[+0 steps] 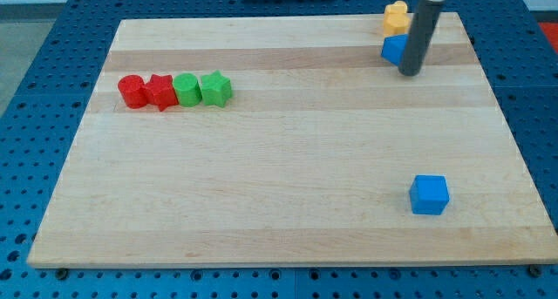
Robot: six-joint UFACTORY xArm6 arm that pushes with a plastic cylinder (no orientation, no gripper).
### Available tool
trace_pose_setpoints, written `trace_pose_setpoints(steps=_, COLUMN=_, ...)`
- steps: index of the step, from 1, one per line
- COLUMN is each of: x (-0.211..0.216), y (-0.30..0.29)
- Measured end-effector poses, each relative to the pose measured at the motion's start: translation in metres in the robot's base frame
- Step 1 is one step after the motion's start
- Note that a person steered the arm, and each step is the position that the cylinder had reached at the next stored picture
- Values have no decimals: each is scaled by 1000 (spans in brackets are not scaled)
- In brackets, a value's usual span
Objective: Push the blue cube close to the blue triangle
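Wooden board (288,203) with coloured blocks, rod at upper right.
My tip (409,72) bare, holding nothing, touching blue triangle (394,49) below yellow block (396,18); blue cube (429,195) lower right, well apart.

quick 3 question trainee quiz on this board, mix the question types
1. True or false: my tip touches the blue cube.
2. Multiple choice: the blue triangle lies (A) beside my tip, on its left in the view, (B) at the view's bottom left, (C) among the red blocks.
3. Fill in: the row at the view's left holds a red cylinder, a red star, a green cylinder and a green ____.

Key: 1 false, the cube sits apart, toward the view's bottom; 2 A; 3 star.
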State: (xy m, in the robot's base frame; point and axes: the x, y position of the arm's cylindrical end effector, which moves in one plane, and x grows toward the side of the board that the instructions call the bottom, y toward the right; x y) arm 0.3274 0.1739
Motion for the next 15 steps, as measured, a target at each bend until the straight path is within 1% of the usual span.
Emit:
trace_pose_setpoints(steps=2, x=-30, y=-4)
trace_pose_setpoints(steps=4, x=0, y=0)
trace_pose_setpoints(steps=5, x=23, y=27)
trace_pose_setpoints(steps=6, x=48, y=61)
trace_pose_setpoints(steps=7, x=95, y=49)
trace_pose_setpoints(steps=8, x=101, y=-36)
trace_pose_setpoints(steps=9, x=139, y=-112)
trace_pose_setpoints(steps=10, x=225, y=-121)
trace_pose_setpoints(steps=11, x=269, y=-57)
trace_pose_setpoints(steps=12, x=257, y=-13)
trace_pose_setpoints(steps=14, x=205, y=4)
trace_pose_setpoints(steps=15, x=186, y=-16)
